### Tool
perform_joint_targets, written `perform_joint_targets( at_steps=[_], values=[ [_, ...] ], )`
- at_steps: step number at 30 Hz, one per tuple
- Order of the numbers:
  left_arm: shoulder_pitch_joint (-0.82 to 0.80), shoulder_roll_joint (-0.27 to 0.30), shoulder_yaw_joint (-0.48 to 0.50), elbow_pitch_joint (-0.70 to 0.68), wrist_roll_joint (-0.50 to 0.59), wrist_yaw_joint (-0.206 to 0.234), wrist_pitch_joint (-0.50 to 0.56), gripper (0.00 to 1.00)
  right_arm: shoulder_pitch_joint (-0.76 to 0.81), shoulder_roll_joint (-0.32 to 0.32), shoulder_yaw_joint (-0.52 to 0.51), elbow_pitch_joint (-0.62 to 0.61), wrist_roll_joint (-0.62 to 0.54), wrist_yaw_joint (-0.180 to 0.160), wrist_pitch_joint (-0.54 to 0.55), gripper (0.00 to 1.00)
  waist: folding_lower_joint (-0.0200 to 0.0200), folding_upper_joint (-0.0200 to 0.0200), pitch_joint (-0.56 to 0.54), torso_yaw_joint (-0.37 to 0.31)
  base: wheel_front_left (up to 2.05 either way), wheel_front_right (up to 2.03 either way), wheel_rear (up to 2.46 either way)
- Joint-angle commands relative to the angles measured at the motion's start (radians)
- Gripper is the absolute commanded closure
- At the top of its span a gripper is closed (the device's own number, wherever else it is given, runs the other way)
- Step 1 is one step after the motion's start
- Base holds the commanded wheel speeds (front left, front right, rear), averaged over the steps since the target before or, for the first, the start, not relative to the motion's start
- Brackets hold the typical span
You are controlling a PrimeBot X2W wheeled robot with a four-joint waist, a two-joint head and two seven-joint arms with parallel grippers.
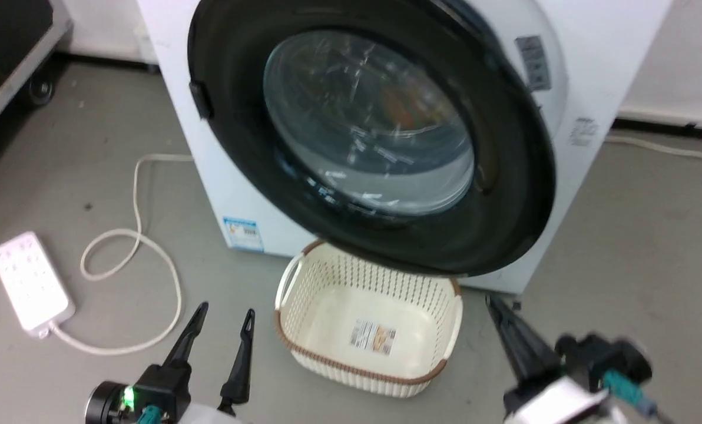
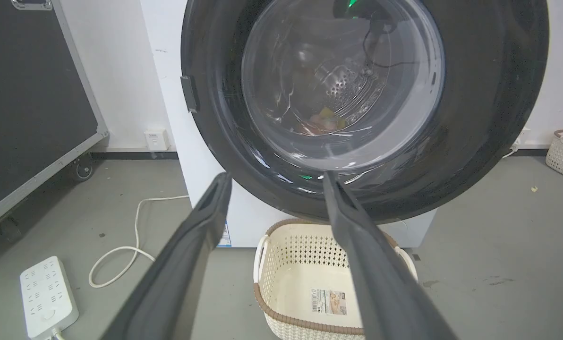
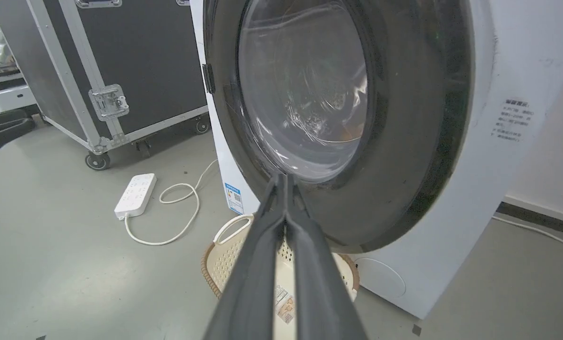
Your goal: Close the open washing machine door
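Door: washing machine door [image 1: 368, 123] sat at 12 o'clock in the head view, its black rim standing out from the white washer [image 1: 221, 176]; it was still partly open.
Left gripper: left gripper [image 1: 225, 312] sat at 7 o'clock, fingers spread wide, holding nothing, apart from the door.
Right gripper: right gripper [image 3: 284, 178] sat at 4 o'clock, fingers pressed together with nothing between them, tips just below the door's rim.
Basket: cream basket [image 1: 292, 341] with a brown rim stood on the floor at 6 o'clock, under the door.
Power strip: white power strip [image 1: 30, 282] lay at 8 o'clock, its cord [image 1: 136, 194] looping toward the washer.
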Motion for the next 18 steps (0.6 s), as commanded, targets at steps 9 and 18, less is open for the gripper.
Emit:
perform_joint_targets(
  at_steps=[9, 18],
  values=[
    [-0.090, -0.040, -0.001, -0.002, 0.005, -0.024, -0.005, 0.00, -0.285, -0.161, 0.038, 0.138, 0.017, -0.001, -0.005, 1.00, 0.0000, 0.0000, 0.153, 0.094, 0.00, 0.00, 0.00],
    [-0.150, -0.066, -0.008, -0.008, 0.001, -0.032, -0.005, 0.00, -0.512, -0.299, 0.011, 0.285, 0.141, -0.001, -0.005, 1.00, 0.0000, 0.0000, 0.243, 0.160, 0.00, 0.00, 0.00]
  ],
)
